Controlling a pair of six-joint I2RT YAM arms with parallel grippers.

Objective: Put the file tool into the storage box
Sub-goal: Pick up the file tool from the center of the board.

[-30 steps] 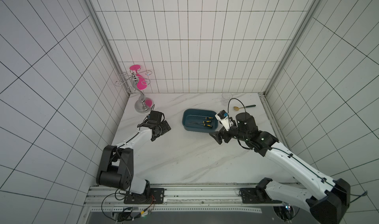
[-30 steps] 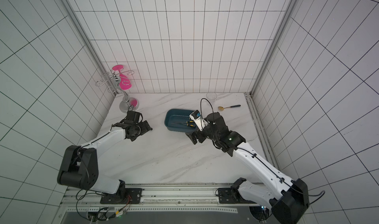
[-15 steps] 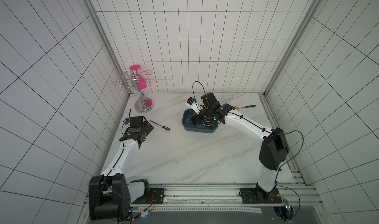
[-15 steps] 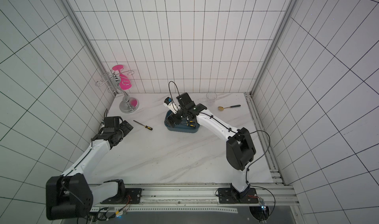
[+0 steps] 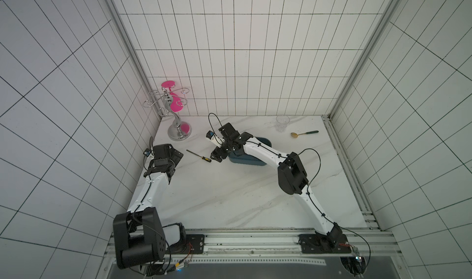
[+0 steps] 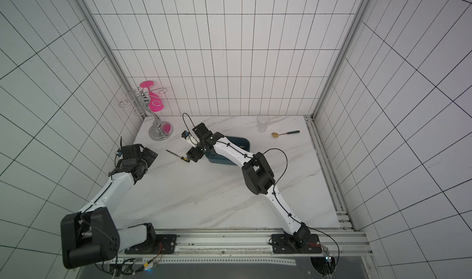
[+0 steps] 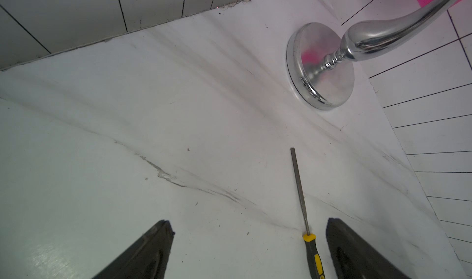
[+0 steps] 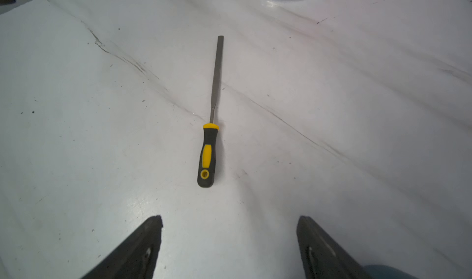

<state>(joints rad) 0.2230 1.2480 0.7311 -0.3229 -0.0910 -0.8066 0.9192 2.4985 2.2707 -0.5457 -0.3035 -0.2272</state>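
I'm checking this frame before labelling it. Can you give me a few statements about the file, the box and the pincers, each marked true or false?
1. The file lies flat on the table, outside the storage box. True.
2. The right pincer is shut on the file. False: its jaws stand apart and the file lies ahead of them, untouched.
3. The glass cup stands inside the storage box. False: it stands on the table near the back wall, apart from the box and close to a spoon.
4. The left pincer is open and holds nothing. True.
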